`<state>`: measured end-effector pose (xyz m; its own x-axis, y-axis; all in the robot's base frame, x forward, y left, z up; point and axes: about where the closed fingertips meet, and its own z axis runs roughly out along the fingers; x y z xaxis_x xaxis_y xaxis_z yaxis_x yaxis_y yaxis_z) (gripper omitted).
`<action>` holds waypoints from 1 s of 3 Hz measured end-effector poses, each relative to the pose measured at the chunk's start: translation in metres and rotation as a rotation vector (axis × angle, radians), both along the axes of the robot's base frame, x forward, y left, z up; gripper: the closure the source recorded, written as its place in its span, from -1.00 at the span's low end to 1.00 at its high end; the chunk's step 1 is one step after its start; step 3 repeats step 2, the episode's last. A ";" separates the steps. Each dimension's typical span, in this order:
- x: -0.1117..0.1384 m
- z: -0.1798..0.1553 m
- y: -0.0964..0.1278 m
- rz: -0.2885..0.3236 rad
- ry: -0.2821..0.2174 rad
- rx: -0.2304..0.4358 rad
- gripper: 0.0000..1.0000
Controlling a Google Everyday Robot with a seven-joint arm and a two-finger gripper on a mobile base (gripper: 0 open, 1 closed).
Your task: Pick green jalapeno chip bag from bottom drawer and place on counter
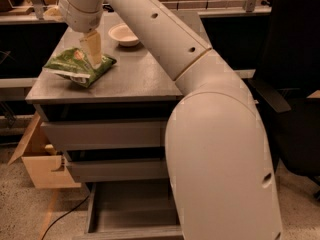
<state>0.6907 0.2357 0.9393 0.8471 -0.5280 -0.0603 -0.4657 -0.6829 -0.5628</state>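
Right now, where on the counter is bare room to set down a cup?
Bare: the counter between the green jalapeno chip bag, the bowl and the arm, down to its front edge. Crowded: around the bag, where the gripper hangs.

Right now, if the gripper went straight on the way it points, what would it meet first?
The gripper points down at the green jalapeno chip bag on the counter. It would meet the bag first, then the counter; contact now is unclear.

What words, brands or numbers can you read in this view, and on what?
Crinkled dark-green foil chip bag on the matte grey counter: pale lettering, too blurred to read.
Gripper, at the bag's top side: no readable marking.
No other text is visible.
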 end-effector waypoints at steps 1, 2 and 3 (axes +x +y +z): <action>0.006 0.000 -0.006 -0.009 -0.008 -0.013 -1.00; 0.025 0.004 -0.038 -0.081 -0.007 -0.035 -1.00; 0.025 0.004 -0.038 -0.081 -0.007 -0.035 -1.00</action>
